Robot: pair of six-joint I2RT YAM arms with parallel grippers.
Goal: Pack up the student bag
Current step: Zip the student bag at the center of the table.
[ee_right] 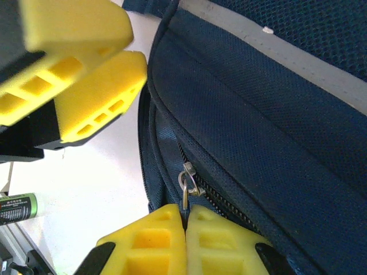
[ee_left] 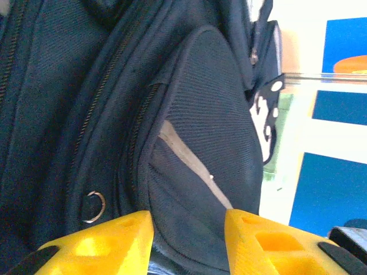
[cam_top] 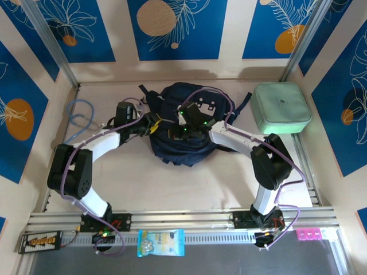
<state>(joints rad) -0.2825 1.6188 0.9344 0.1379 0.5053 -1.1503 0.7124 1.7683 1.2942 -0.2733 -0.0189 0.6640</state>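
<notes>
The table (cam_top: 172, 189) carries the student bag (cam_top: 175, 152) at its far centre. Much of the bag's top is hidden under both arms' wrists in the overhead view. A mint green case (cam_top: 281, 107) lies just beside it at the far right, apart from the arms.

The left gripper (ee_left: 188, 223) is at the bag's left side. Its yellow fingers (ee_left: 109, 240) stand apart with a bulging pocket between them. Whether they pinch the fabric or only straddle it, I cannot tell.

The right gripper (ee_right: 185, 213) is clenched, its tips pressed together on the zipper pull (ee_right: 186, 180); the pull's lower end disappears between them.

A snack packet (cam_top: 160, 242) sits at the near edge. A green-labelled tube (ee_right: 17, 209) is cut off by the frame and its print is illegible. A small metal ring (ee_left: 93, 206) hangs by a zip.
</notes>
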